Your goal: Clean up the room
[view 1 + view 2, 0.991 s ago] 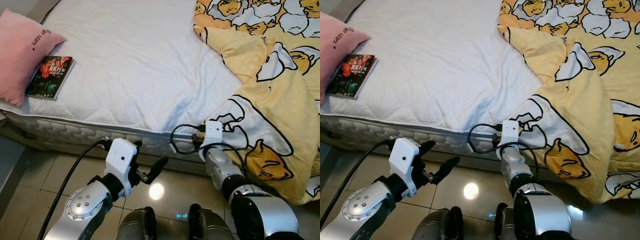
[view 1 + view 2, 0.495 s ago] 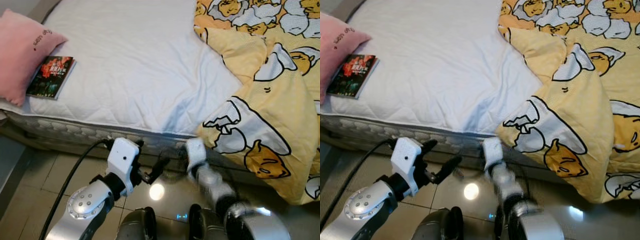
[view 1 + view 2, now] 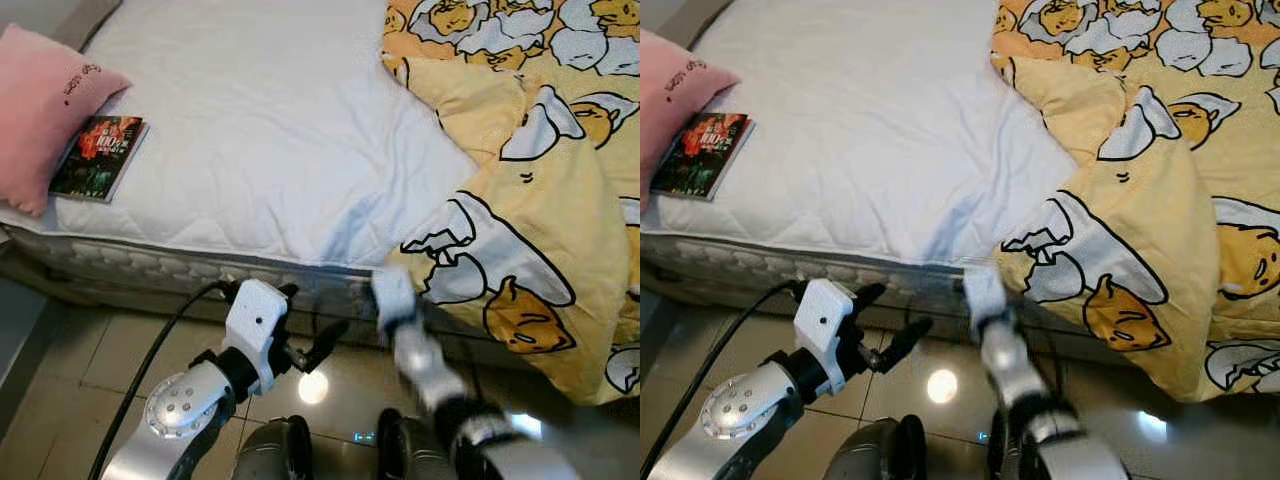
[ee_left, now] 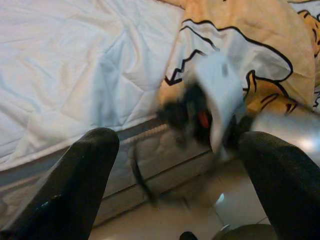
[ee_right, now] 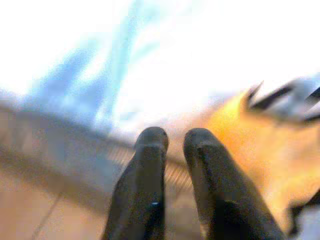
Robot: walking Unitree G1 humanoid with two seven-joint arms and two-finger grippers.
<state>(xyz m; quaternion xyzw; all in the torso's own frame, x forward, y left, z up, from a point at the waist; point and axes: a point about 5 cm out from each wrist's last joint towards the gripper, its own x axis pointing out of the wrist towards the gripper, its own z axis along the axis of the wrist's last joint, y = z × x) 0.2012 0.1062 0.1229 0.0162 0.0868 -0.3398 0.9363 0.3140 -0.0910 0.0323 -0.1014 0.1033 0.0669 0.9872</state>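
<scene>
At the white quilted bed (image 3: 270,130), right gripper (image 5: 175,142), fingers nearly together and empty, nears the yellow cartoon duvet (image 3: 520,200); left gripper (image 3: 310,330) spread wide above the floor

White quilted sheet (image 3: 270,120); yellow quilt (image 3: 540,200) with white-and-orange cartoon eggs right; pink pillow (image 3: 40,110), red-and-dark book (image 3: 98,156) far left.

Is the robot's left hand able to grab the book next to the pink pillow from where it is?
Probably not yet. The left hand hangs low over the floor beside the bed edge, while the book lies up on the mattress, far off to the left.
</scene>
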